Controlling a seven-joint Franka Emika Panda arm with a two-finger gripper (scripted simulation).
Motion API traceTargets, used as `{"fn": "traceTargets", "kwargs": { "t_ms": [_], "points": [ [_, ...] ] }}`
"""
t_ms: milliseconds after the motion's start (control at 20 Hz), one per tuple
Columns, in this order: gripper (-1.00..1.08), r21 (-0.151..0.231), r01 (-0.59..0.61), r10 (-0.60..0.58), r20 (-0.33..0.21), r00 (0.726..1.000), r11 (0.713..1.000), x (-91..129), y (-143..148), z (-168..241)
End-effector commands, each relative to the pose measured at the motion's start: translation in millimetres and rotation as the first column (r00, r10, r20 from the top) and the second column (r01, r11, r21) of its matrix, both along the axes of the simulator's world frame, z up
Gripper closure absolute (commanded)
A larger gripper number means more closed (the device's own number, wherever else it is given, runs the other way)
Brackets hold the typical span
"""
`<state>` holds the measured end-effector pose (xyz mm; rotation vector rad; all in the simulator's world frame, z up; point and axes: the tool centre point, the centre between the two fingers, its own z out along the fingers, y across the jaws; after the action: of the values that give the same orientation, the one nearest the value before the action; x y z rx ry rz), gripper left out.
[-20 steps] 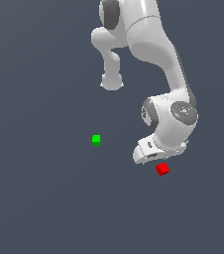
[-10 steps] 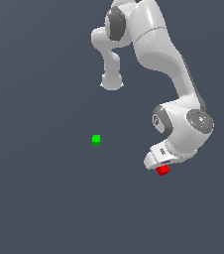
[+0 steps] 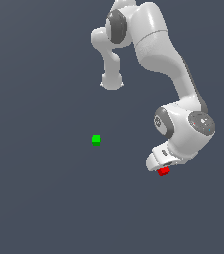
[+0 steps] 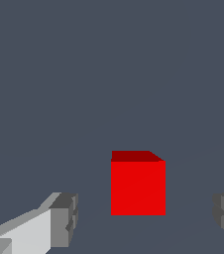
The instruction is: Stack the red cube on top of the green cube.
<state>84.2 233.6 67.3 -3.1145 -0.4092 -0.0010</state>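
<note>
The red cube [image 3: 163, 170] lies on the grey floor at the exterior view's right, partly hidden under the white hand of my arm. In the wrist view the red cube [image 4: 138, 186] stands between my two fingertips [image 4: 64, 220], with a gap on each side. My gripper [image 4: 146, 218] is open and touches nothing. The green cube [image 3: 96, 140] lies by itself on the floor, well to the exterior view's left of the red cube. It does not show in the wrist view.
The arm's white links [image 3: 158, 49] arch over the scene from the back, and its base column [image 3: 112, 79] stands behind the green cube. The floor is plain dark grey.
The arm has swung lower and further to the exterior view's right, bringing the hand down over the red cube. Neither cube has moved.
</note>
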Motion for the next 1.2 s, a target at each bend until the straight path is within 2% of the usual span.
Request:
{"fn": "traceTargets", "kwargs": {
  "t_ms": [0,400,700,750,1150],
  "points": [
    [-0.92,0.0,0.0,0.0,-0.001,1.0,1.0,0,0,-7],
    [-0.92,-0.001,-0.001,0.001,-0.001,1.0,1.0,-1,0,-44],
    [-0.92,-0.001,-0.001,0.001,-0.001,1.0,1.0,1,1,-47],
    [1.08,-0.001,-0.001,0.001,-0.001,1.0,1.0,1,1,-47],
    [1.08,-0.001,-0.001,0.001,-0.001,1.0,1.0,1,1,-47]
  ]
}}
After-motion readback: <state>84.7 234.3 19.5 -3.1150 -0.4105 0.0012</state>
